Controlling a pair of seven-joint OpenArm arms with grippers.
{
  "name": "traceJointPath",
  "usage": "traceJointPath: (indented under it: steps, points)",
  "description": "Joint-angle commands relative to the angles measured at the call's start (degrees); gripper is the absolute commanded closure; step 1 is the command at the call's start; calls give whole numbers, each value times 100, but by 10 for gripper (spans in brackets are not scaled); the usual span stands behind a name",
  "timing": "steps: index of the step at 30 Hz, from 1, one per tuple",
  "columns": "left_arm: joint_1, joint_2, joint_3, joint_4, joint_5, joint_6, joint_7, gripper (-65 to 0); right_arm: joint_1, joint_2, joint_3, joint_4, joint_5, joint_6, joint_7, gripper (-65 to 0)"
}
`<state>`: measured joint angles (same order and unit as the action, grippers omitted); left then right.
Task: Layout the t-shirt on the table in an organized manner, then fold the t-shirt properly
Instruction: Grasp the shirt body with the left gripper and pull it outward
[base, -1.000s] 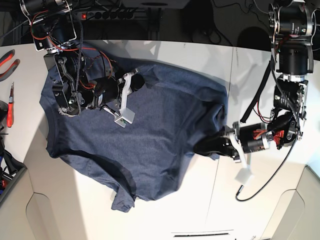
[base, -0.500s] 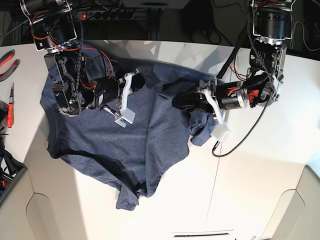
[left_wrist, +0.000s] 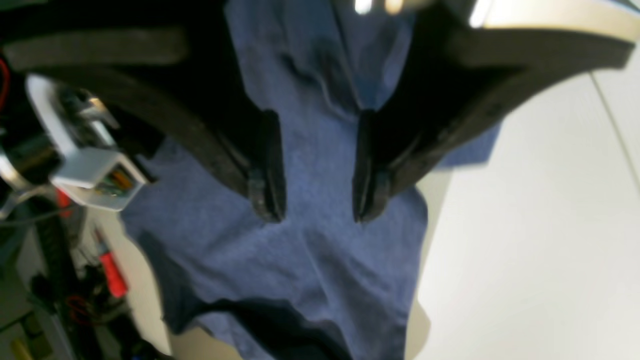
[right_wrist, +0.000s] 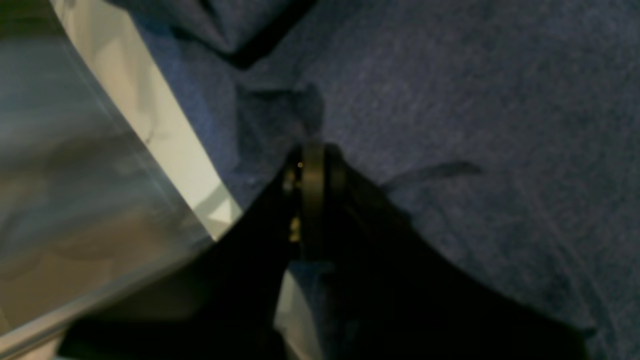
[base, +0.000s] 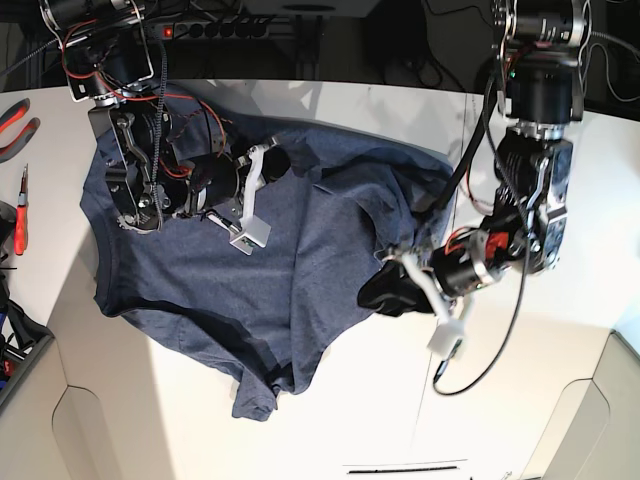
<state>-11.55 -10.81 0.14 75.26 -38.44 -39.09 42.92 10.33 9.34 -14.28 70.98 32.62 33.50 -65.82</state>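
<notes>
The dark navy t-shirt (base: 300, 260) lies crumpled on the white table (base: 520, 380), plain side up, its right part bunched and a sleeve at the bottom. My left gripper (base: 385, 292) hovers at the shirt's right edge. In the left wrist view it (left_wrist: 315, 215) is open with nothing between the jaws, the shirt (left_wrist: 310, 270) beneath. My right gripper (base: 283, 160) is at the shirt's top edge. In the right wrist view it (right_wrist: 312, 155) is shut, holding nothing, above the shirt fabric (right_wrist: 475, 100). The lettering is hidden.
Red-handled tools (base: 20, 215) lie at the table's left edge, and a power strip (base: 220, 30) sits behind the table. A thin seam (base: 420, 420) runs down the table right of the shirt. A black cable (base: 490, 370) hangs from the left arm.
The left gripper pulled the shirt's right side a short way up-left, then moved back down-right to the shirt's edge. The shirt is now narrower and bunched. The right arm has not moved.
</notes>
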Motion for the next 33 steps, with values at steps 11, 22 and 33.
traceJointPath:
  steps: [11,22,33]
  points:
    - [-1467,131,595,-2428,485,546,-623,-259,28,15,-9,0,-262,-33,-142,0]
    - [-1541,127,595,-2568,1353,695,-981,-259,28,15,-9,0,-264,-33,-140,0]
    - [-1495,129,595,-2568,420,22,-162,-256,31,15,-9,0,-262,-33,-140,0]
